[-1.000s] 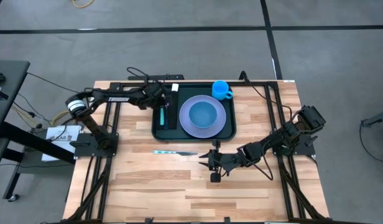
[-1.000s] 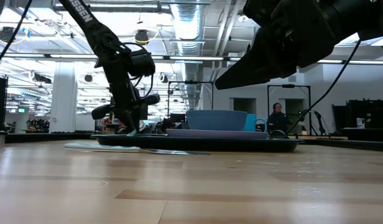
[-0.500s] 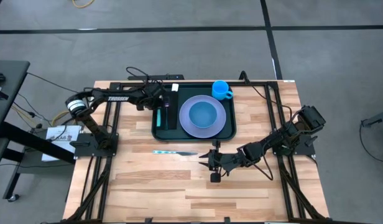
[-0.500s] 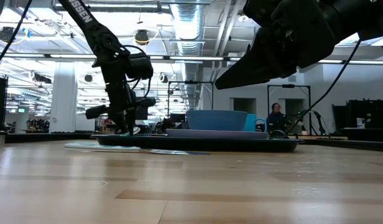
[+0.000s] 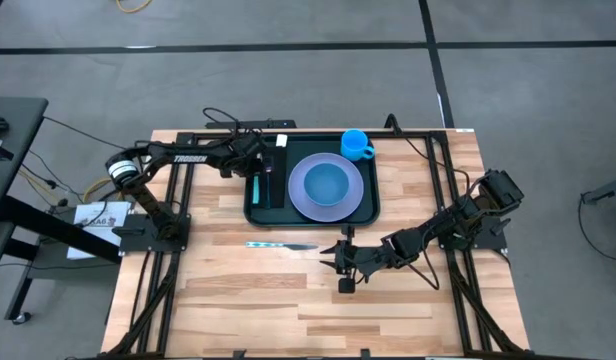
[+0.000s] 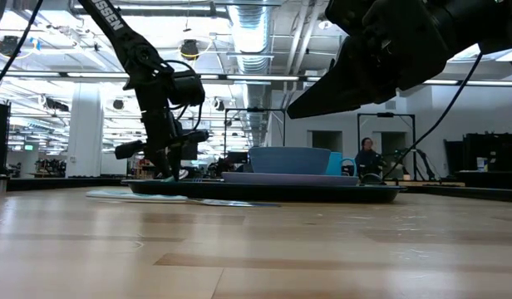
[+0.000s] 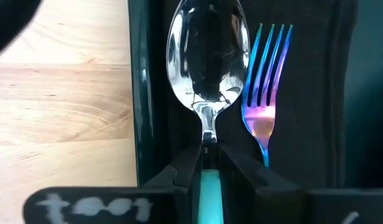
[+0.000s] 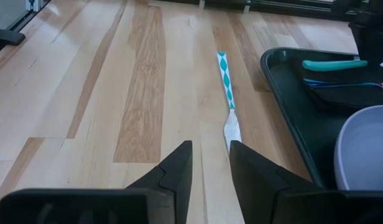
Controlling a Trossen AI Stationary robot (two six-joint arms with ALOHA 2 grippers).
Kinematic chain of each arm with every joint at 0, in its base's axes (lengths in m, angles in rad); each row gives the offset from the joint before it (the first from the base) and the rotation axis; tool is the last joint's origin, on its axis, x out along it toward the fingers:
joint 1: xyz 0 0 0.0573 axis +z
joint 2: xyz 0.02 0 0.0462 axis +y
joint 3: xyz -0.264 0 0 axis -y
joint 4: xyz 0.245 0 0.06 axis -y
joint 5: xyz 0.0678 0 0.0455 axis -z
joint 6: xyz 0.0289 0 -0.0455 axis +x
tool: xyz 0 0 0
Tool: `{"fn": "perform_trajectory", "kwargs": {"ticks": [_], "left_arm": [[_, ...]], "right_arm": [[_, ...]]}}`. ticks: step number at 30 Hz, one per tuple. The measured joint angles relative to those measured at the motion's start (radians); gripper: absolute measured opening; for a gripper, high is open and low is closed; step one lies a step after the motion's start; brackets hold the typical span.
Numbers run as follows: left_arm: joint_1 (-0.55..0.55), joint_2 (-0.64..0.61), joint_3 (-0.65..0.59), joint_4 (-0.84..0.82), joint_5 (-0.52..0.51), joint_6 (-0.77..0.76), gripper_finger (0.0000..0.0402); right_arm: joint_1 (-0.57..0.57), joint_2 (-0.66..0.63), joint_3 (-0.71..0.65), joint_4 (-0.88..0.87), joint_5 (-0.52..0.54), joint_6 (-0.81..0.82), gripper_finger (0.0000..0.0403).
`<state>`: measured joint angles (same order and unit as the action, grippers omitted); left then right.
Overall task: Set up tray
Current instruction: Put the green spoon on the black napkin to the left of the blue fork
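While my left gripper (image 7: 209, 168) sits low over the left edge of the dark green tray (image 5: 368, 213), its fingers ease open around the teal handle of a spoon (image 7: 207, 56), which lies beside a fork (image 7: 265, 81) on a dark napkin. The tray sits at the table's far middle, holding a plate with a bowl (image 5: 327, 183); a blue cup (image 5: 355, 144) stands at its far right corner. My right gripper (image 8: 210, 163) hovers with fingers apart over a knife (image 8: 227, 93) just outside the tray. I judge a lift-off could drag the spoon askew if the grip lingers.
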<state>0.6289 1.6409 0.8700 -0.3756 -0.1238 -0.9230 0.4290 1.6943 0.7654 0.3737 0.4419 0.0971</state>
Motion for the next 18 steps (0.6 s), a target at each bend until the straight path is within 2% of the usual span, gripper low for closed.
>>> {"fn": "perform_trajectory", "kwargs": {"ticks": [18], "left_arm": [[0.000,0.000,0.000,0.000,0.008,0.046,0.0064]], "right_arm": [[0.000,0.000,0.000,0.000,0.000,0.000,0.0100]]}}
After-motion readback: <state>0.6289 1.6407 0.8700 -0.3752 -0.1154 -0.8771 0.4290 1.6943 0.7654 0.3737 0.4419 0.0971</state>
